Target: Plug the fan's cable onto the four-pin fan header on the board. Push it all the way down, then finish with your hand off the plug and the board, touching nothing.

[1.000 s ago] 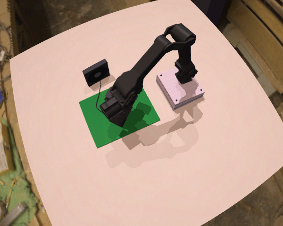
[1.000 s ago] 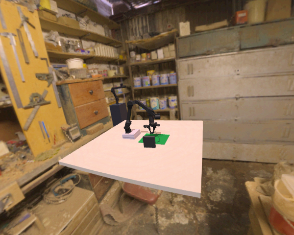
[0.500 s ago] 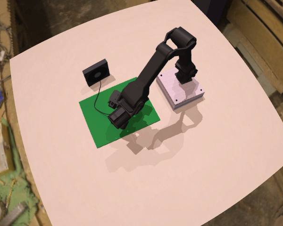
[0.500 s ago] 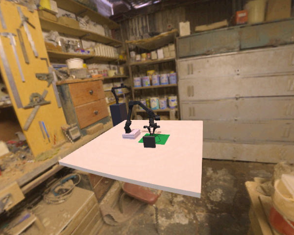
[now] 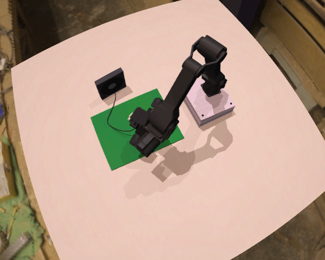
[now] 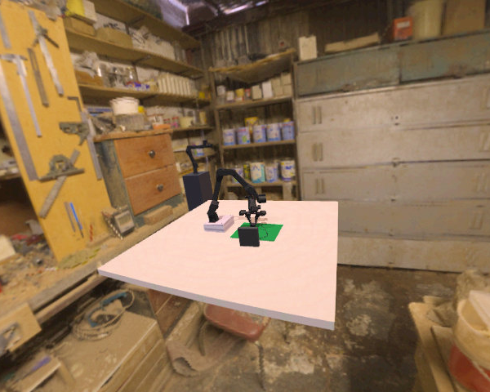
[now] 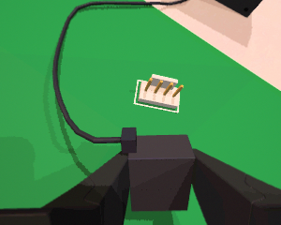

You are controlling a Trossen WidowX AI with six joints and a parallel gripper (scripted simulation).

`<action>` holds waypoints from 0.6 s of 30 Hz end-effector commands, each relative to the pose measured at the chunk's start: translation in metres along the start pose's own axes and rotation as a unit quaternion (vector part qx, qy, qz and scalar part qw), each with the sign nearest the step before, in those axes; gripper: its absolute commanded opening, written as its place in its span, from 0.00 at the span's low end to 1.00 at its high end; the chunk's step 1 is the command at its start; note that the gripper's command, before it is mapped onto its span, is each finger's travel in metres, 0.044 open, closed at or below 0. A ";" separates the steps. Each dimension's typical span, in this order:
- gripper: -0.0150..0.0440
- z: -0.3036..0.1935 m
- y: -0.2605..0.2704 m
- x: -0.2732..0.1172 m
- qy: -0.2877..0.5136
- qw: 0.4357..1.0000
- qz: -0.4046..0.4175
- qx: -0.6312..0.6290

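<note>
My gripper [image 7: 158, 157] is shut on the fan plug [image 7: 160, 147], a dark block between the fingertips in the wrist view. The plug is above the green board [image 5: 112, 156] [image 6: 273, 233] [image 7: 234, 141], apart from the header. The white four-pin header [image 7: 159, 96] [image 5: 130, 116] stands on the board, just beyond the plug in the wrist view, its brass pins bare. The black cable [image 7: 56, 70] [image 5: 109, 117] leaves the plug's left side and loops to the fan [image 5: 111, 84] [image 6: 248, 236]. In the top view the arm hides the plug and fingertips.
The fan stands upright beside the board's edge, with the cable loop lying between. The arm's pale base block [image 5: 213, 110] [image 6: 218, 223] is on the other side of the board. A second dark arm on a pillar [image 6: 197, 189] stands beyond the table.
</note>
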State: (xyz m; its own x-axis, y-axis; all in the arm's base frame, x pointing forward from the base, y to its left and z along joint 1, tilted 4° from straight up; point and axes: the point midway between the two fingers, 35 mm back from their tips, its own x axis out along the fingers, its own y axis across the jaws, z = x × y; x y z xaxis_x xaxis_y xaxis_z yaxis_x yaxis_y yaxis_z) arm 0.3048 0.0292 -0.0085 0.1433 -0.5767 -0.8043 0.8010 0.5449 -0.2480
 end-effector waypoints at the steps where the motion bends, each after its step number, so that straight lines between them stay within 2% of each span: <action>1: 0.25 -0.001 0.000 0.001 -0.030 1.000 -0.003 0.003; 18: 0.25 -0.006 0.001 -0.003 -0.156 0.988 0.008 0.019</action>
State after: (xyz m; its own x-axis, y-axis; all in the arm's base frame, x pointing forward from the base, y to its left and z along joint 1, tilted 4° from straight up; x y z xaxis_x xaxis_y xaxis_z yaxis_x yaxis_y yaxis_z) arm 0.3020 0.0341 -0.0100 0.2967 -0.7121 -0.6362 0.8166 0.5346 -0.2176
